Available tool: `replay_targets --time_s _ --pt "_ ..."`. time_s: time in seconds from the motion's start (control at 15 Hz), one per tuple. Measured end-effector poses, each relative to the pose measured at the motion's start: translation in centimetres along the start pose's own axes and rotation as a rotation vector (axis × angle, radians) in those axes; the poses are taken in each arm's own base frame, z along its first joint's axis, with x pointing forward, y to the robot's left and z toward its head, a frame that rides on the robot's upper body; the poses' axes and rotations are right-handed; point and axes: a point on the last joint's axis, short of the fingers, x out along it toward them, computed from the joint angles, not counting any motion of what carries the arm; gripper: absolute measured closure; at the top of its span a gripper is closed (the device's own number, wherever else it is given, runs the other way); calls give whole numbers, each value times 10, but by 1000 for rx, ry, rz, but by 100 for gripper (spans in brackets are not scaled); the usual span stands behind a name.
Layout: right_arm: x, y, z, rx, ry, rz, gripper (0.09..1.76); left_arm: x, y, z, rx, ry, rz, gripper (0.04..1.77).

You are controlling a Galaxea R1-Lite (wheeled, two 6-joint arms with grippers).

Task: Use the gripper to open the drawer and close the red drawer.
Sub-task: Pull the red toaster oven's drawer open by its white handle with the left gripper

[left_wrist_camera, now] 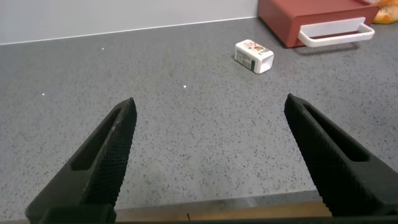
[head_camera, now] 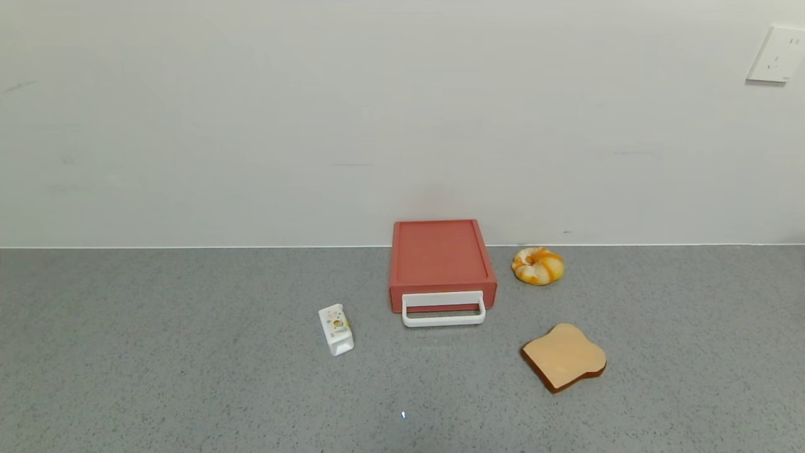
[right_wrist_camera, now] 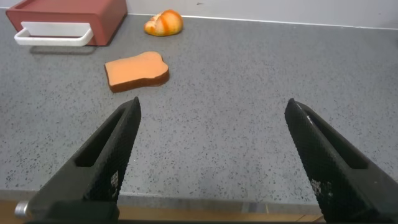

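The red drawer box [head_camera: 440, 258] stands against the back wall, its drawer pushed in, with the white loop handle [head_camera: 443, 310] on its front. It also shows in the left wrist view [left_wrist_camera: 311, 18] and in the right wrist view [right_wrist_camera: 68, 15]. Neither arm shows in the head view. My left gripper [left_wrist_camera: 210, 102] is open and empty near the table's front edge, far from the drawer. My right gripper [right_wrist_camera: 212, 104] is open and empty near the front edge too.
A small white carton [head_camera: 336, 329] lies left of the drawer's front. A glazed bun [head_camera: 538, 265] sits right of the box. A bread slice [head_camera: 564, 357] lies in front of the bun. A wall socket [head_camera: 777, 54] is at the upper right.
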Motion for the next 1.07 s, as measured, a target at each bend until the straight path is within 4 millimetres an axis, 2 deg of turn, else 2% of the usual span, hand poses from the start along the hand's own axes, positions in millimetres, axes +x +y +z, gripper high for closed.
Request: replay_targets --time_s 0.2,0.4,0.6,0.8,0.93,1.07 --pt "0 0 0 0 0 0 15 -1 0 2 3 1 8 9" --pt "0 0 0 0 0 0 15 -7 1 22 4 -52 11 9" --pt "0 0 0 0 0 1 15 -13 2 51 4 -62 24 9" --pt "0 0 0 0 0 1 15 -10 4 86 8 -53 18 9" --pt "0 0 0 0 0 1 15 1 6 113 11 -13 0 9" --pt "0 0 0 0 1 1 15 20 8 140 13 49 -15 9"
